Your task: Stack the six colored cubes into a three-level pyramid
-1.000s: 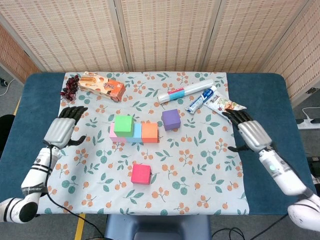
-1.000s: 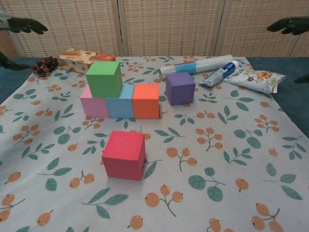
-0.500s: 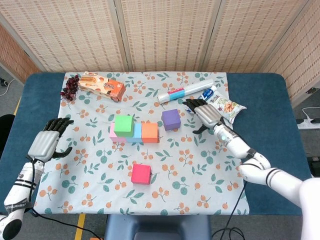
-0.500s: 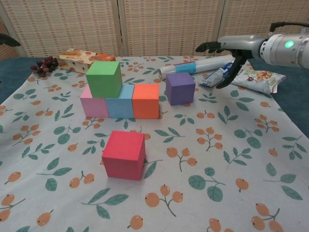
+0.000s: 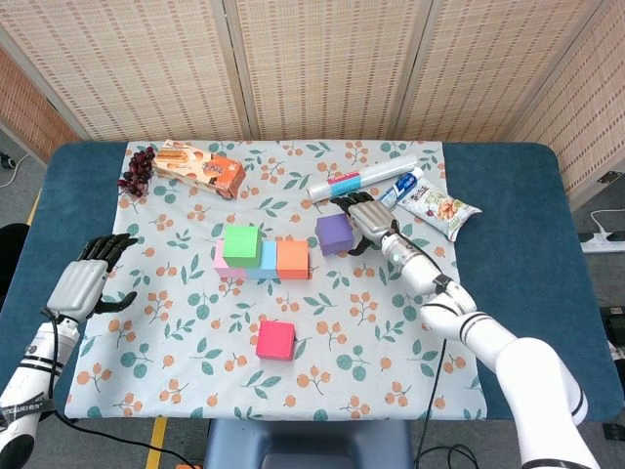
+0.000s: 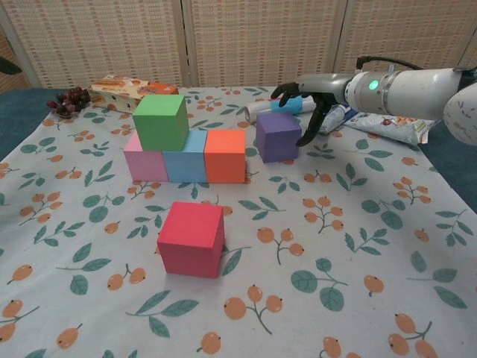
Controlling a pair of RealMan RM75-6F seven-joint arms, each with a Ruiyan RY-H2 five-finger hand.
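Right robot hand [image 5: 367,219], fingers spread, hovers just beside the purple cube [image 5: 334,233] toward the surface's far edge, holding nothing. Left robot hand [image 5: 82,281] hangs spread near the left edge. Matte, square-edged cubes: pink [image 5: 222,262], blue [image 5: 263,262], orange [image 5: 293,259] in a row running left-right, green [image 5: 240,245] on top; red [image 5: 275,339] nearer the front edge.

A desk [image 5: 508,186] with a dark blue top carries a white cloth [image 5: 391,322] printed with leaves and orange berries. Behind the desk stands a folding screen [image 5: 322,59] of woven straw-coloured panels in pale frames. Grey floor [image 5: 20,181] shows left of the desk.
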